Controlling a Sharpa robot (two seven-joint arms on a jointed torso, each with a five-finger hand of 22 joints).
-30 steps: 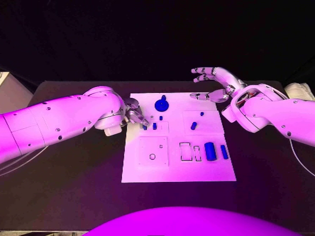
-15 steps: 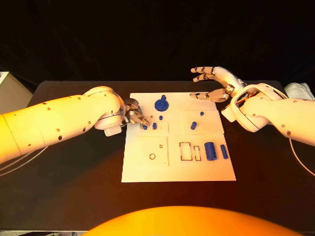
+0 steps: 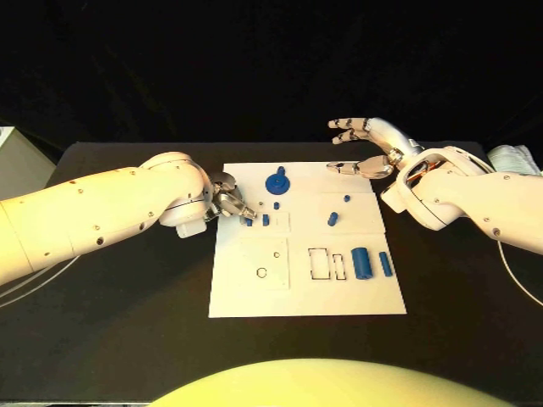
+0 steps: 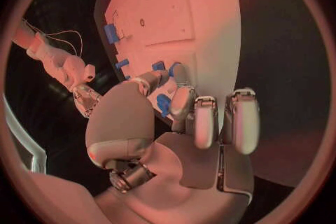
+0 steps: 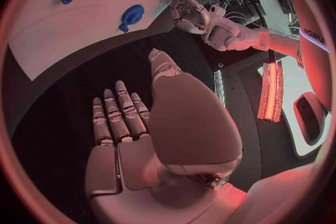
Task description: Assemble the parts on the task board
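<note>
The white task board (image 3: 308, 284) lies mid-table. My left hand (image 3: 227, 202) hovers at its left edge, thumb and a finger closed just above a small blue peg (image 3: 249, 221) (image 4: 163, 104) beside a second peg (image 3: 265, 220). In the left wrist view, the left hand (image 4: 175, 123) has its other fingers curled over the board (image 4: 196, 17). My right hand (image 3: 367, 146) hovers open past the board's far right corner, its fingers spread and holding nothing; the right wrist view shows the right hand (image 5: 133, 123) with a bare palm. A blue disc with a knob (image 3: 277, 180) (image 5: 131, 14) stands at the board's far edge.
More blue parts sit on the board: a small peg (image 3: 277, 203), two pegs (image 3: 333, 218) (image 3: 346, 198) on the right half, a thick cylinder (image 3: 362, 261) and a slimmer bar (image 3: 385, 262) beside empty rectangular slots (image 3: 329, 263). Black table (image 3: 125, 288) surrounds the board.
The left hand's fingers have stayed still at the pegs. The right hand stays in place, still open.
</note>
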